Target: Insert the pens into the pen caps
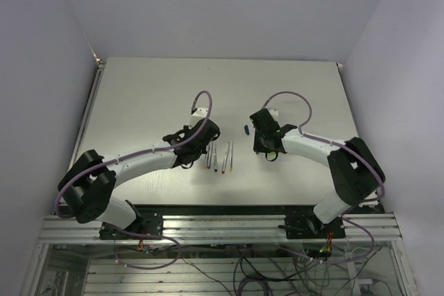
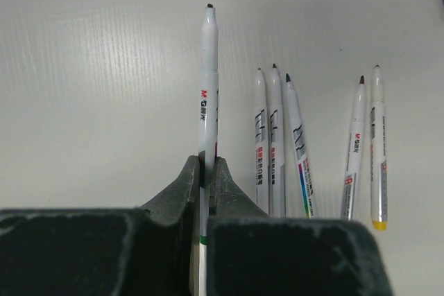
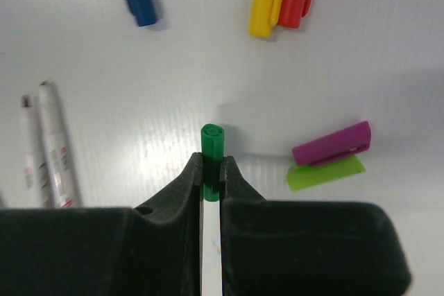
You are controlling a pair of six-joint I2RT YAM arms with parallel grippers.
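Thin white marker pen with green band (image 2: 207,88): clamped near its rear end in the left end effector (image 2: 208,175). Its long axis runs straight out along the fingers, dark tip leading. It sits just left of the row of loose white pens (image 2: 275,150) on the pale worktop (image 1: 208,88), parallel to them.

Stubby green plastic cap (image 3: 211,145): pinched in the right end effector (image 3: 211,171), right of that row and well apart from it.

We judge that tip and cap mouth must be brought in line. We cannot tell which way the mouth faces.
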